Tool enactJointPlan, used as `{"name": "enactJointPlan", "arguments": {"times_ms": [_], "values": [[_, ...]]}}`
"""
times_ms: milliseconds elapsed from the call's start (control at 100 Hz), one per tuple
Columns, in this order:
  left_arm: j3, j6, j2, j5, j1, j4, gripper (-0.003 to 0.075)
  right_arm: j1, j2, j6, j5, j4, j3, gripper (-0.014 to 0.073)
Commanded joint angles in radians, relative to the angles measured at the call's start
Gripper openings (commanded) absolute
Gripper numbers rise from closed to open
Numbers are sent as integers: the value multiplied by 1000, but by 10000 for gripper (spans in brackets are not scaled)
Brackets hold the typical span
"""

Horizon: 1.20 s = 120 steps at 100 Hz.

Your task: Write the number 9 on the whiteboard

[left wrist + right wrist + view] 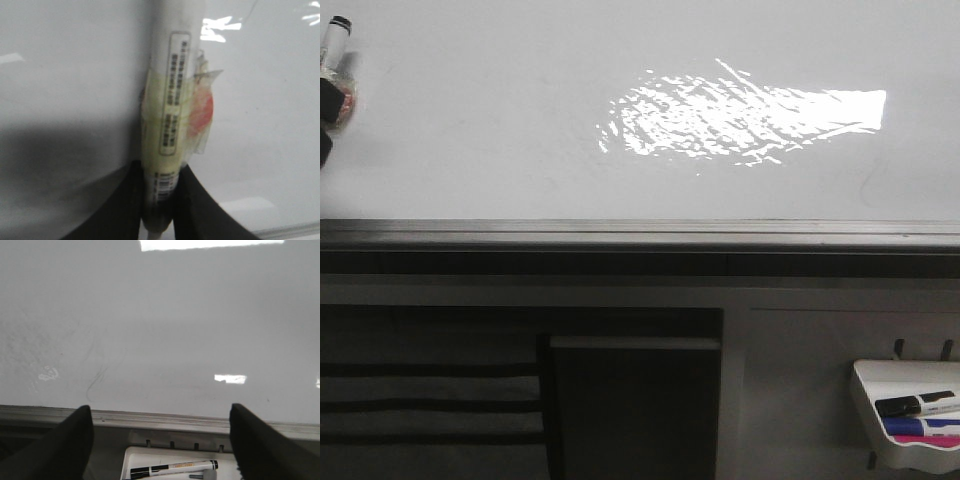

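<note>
The whiteboard (pixel 520 130) fills the upper front view, glossy white with a grey metal rim (pixel 620 232). No drawn number 9 shows on it; only faint thin smudge lines (pixel 95 377) show in the right wrist view. My left gripper (pixel 328 100) is at the far left edge, shut on a white marker (pixel 335 45) with a black cap. In the left wrist view the fingers (pixel 159 200) clamp the marker's taped, labelled barrel (pixel 170 115) over the board (pixel 60 75). My right gripper (pixel 160 440) is open and empty, near the board's rim (pixel 175 422).
A small white marker tray (pixel 880 375) hangs below the board at the lower right, holding a black marker (pixel 917 404) and coloured ones. It also shows in the right wrist view (pixel 131 460). Dark shelving (pixel 635 410) lies below the rim. Bright glare (pixel 740 120) sits on the board.
</note>
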Motion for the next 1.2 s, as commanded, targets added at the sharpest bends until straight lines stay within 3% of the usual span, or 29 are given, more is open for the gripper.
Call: {"name": "enactJointPlan", "arguments": {"times_ms": [0,110,280,430,660,800,1000,1190], "values": [[-33,1,-54,41,-10,14,-20,-5,22,-7,-26,39,-60,501],[-79,45,-102,241,-10,25,-20,-5,64,-7,101,70,-131,500],[-213,222,-143,591,-27,0,-20,-1,191,-19,303,87,-258,500],[-307,317,-145,775,-92,-63,-20,-1,333,-278,468,274,-368,482],[-322,560,-141,792,-312,-120,-20,-1,507,-733,601,650,-457,425],[-322,606,-141,790,-460,-120,-20,-1,577,-939,672,816,-485,414],[-322,606,-141,790,-618,-120,-20,59,643,-1015,707,845,-523,414],[-322,606,-141,790,-665,-120,-20,262,703,-1057,620,801,-576,414]]}}
